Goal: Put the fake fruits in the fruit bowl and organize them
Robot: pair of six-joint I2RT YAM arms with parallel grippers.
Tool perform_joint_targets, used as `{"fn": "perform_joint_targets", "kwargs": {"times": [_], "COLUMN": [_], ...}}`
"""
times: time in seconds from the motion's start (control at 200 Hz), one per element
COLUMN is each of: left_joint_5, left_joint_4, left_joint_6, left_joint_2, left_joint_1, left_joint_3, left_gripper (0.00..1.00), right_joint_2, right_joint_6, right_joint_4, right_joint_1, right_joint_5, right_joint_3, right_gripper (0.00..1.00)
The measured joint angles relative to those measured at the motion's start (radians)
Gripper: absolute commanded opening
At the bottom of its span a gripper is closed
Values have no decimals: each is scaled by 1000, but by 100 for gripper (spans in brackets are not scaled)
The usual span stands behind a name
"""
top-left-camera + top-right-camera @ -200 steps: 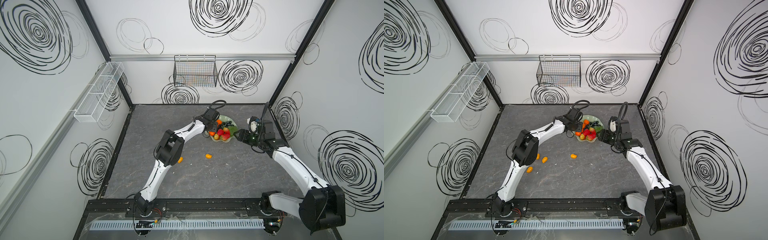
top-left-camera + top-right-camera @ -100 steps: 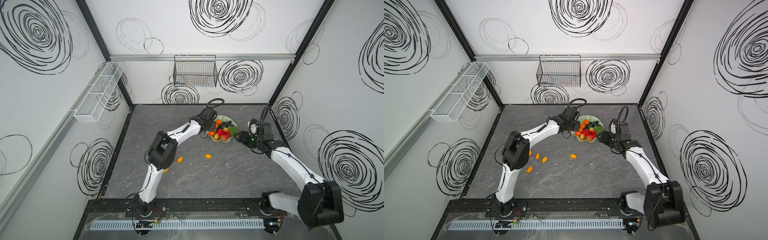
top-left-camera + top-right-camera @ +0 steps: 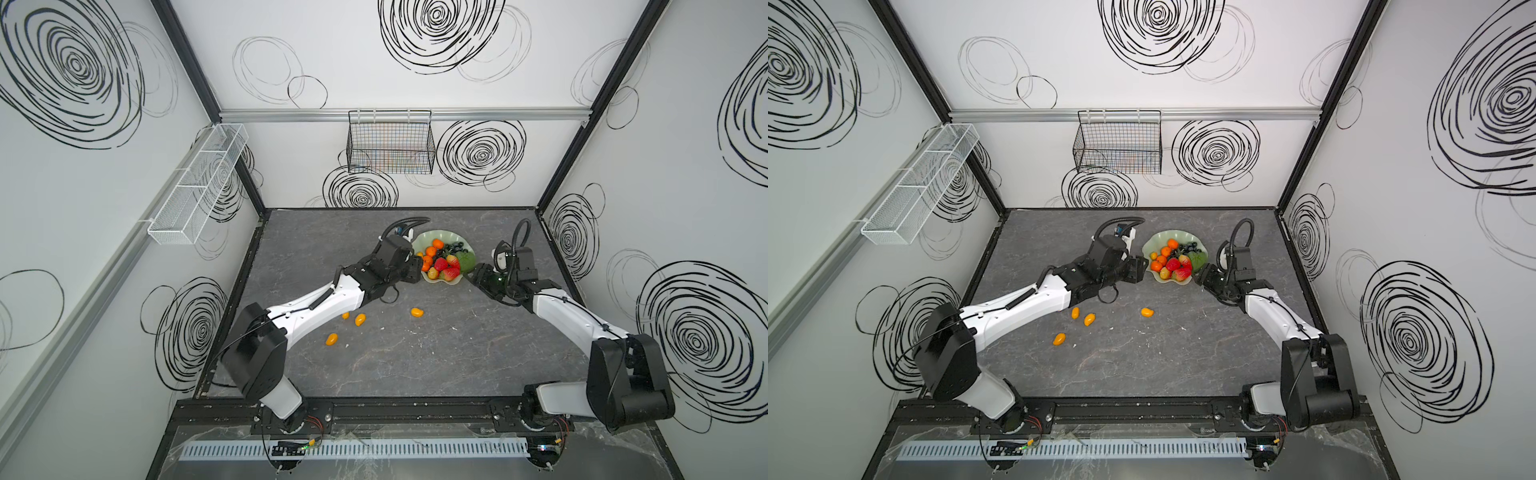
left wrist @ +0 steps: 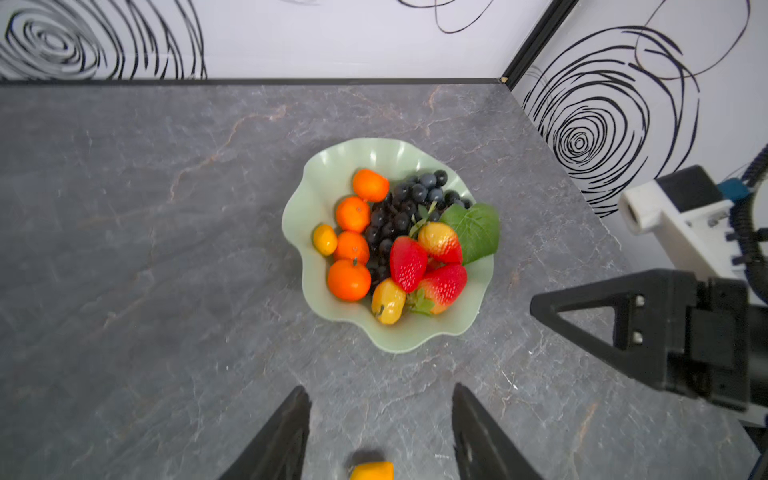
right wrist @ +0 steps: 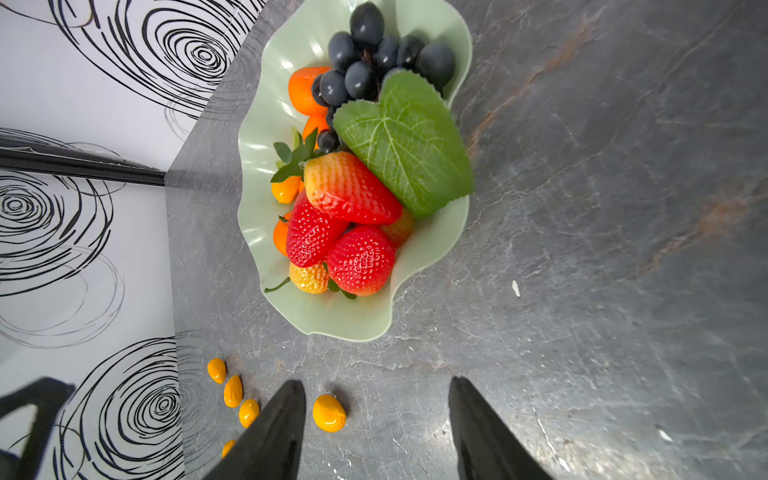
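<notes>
Fruit bowl (image 4: 316,199) just beside left end effector (image 4: 380,392)

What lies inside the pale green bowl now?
Four tangerines, one kumquat, several strawberries and a dark grape bunch with its leaf. The strawberries are piled up, so whatever lies beneath them cannot be seen.

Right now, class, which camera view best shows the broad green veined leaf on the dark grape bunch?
The right wrist view: the green leaf is close and sharp, veins and toothed edge clear, overhanging the pale mint scalloped bowl. The left wrist view shows it smaller; both top views, only a green speck.
</notes>
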State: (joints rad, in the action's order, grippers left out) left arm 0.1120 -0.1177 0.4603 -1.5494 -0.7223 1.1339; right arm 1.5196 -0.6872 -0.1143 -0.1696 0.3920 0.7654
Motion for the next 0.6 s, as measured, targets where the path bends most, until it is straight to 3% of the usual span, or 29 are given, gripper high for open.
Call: {"fn": "perform_joint_targets", "kwargs": {"times": [0.15,0.235,0.44,0.6], "left_joint_5": [24,40,73,83], "left_joint_4": [22,34,54,57], "left_joint_6": [16,16,40,61], "left_joint_2": [140,226,393,443], "left_joint_1": [0,1,26,61], "left_joint_3": [-155,-212,-291,-309], "left_gripper": [80,100,100,99], "right_joint_2": [34,61,135,180], "right_joint_6": [-24,-40,-69,-83], "right_joint_4": [34,60,93,101], "right_joint_1": [0,-1,-17,-29], "right_joint_5": [2,10,21,18], "right_joint_3": [0,0,7,26], "right_gripper": [59,59,54,45]}}
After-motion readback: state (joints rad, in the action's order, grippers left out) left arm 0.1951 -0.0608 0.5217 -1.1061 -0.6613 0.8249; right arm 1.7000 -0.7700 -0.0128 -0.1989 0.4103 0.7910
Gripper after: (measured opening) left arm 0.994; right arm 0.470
